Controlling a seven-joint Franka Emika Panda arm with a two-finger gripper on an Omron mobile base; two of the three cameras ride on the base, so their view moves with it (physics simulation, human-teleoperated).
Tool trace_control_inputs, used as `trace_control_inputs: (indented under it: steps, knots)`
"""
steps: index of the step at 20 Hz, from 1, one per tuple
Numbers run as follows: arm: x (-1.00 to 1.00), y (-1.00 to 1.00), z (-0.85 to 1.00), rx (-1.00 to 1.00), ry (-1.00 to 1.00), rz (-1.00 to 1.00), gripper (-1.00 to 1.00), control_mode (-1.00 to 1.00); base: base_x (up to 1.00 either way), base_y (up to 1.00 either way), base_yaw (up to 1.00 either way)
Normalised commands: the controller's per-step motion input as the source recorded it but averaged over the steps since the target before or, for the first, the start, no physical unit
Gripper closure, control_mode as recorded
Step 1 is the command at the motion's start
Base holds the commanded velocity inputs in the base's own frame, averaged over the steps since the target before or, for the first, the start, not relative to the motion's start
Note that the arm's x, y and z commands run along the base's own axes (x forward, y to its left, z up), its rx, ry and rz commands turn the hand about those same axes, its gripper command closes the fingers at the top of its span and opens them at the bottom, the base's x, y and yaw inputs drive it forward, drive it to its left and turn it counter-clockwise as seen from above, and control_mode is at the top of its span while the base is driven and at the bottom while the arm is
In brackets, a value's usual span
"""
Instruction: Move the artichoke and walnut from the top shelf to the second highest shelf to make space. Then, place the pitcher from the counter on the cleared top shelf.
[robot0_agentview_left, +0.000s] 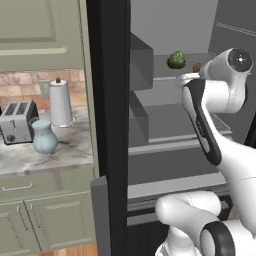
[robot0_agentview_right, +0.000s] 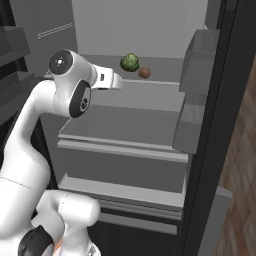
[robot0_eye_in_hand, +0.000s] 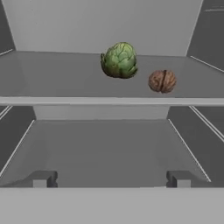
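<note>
Claw (robot0_eye_in_hand: 111, 179) fingers apart, empty, level with the fridge opening just outside it. Artichoke (robot0_eye_in_hand: 119, 60) sits on the top shelf (robot0_eye_in_hand: 52, 76), dead ahead and above claw line, walnut (robot0_eye_in_hand: 162, 81) just to its right, apart. Pitcher (robot0_agentview_left: 44, 135) waits on the counter (robot0_agentview_left: 60, 150).

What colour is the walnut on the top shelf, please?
Brown; the walnut shows best in the hand view.

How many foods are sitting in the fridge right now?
2. A green artichoke and a smaller brown walnut sit side by side, apart, on the top shelf. The shelf below looks bare, though lower parts of the fridge are partly hidden.
</note>
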Motion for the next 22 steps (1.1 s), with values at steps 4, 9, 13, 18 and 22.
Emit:
trace_control_inputs:
  steps: [4, 9, 13, 18, 22]
  knots:
    - [0.1, -0.16, 0.5, 0.0, 0.0, -0.03, -1.0, -1.0, 0.0, 0.0, 0.0]
    - [0.2, -0.01, 0.24, 0.03, -0.05, 0.0, -1.0, -1.0, 0.0, 0.0, 0.0]
    - [0.32, 0.0, 0.0, 0.07, -0.14, 0.0, -1.0, -1.0, 0.0, 0.0, 0.0]
    - [0.47, -0.01, 0.0, 0.03, -0.1, 0.0, -1.0, -1.0, 0.0, 0.0, 0.0]
    - [0.54, -0.08, 0.0, 0.01, -0.01, 0.0, -1.0, -1.0, 0.0, 0.0, 0.0]
